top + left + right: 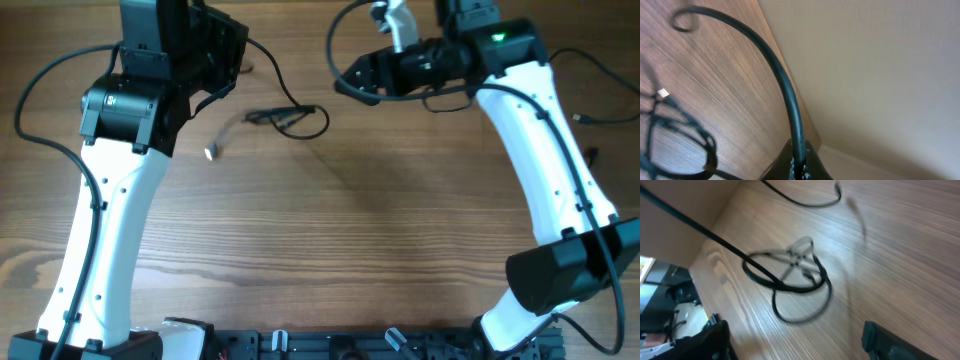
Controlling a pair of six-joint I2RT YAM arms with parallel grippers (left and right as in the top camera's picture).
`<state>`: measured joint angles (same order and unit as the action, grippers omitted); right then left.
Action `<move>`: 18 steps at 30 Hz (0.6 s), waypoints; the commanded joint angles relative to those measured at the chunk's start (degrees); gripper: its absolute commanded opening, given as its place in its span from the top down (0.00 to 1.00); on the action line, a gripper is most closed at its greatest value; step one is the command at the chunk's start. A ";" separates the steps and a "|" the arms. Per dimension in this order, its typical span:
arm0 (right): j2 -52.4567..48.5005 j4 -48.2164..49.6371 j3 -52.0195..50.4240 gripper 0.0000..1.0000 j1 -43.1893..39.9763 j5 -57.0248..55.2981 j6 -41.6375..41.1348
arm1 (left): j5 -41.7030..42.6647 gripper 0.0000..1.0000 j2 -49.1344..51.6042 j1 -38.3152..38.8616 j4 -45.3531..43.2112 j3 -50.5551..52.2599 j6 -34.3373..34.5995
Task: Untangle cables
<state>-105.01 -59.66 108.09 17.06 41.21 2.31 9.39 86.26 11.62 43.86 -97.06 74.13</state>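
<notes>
The left hand (236, 62) is closed on one of the cables (290, 118). That black strand arcs away from its tips, close to the back edge of the counter (350, 240). It runs into the rest, a small loose tangle hanging in the air near the back edge, left of centre, between the two hands. Another strand trails left to a pale plug (211, 152). The right hand (347, 82) hangs with jaws wide and nothing between them, near the tangle's right side but apart from it.
</notes>
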 commanded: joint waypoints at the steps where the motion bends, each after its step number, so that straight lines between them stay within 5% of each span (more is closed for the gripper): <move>1: -1.07 0.92 -0.22 0.25 3.21 -8.63 -18.18 | -3.39 0.96 -0.74 -0.02 0.24 -0.09 8.09; 4: -1.07 2.49 -0.94 0.28 6.69 -13.57 -33.53 | -6.32 0.96 -0.04 0.00 0.72 -0.07 14.53; 9: -1.55 6.47 -2.29 0.51 12.85 -23.10 -53.00 | -6.25 0.96 0.98 0.15 1.49 -0.02 18.32; 11: -1.57 7.26 -2.47 0.59 14.73 -25.18 -56.98 | -6.25 0.96 0.98 0.15 1.49 -0.02 18.36; 18: -1.90 10.86 -2.47 0.59 18.97 -29.53 -59.76 | -5.88 0.96 0.98 0.15 1.64 -0.02 19.82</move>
<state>-105.32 -49.54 106.19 34.81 16.03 -54.43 4.12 87.05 11.64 45.50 -97.06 91.96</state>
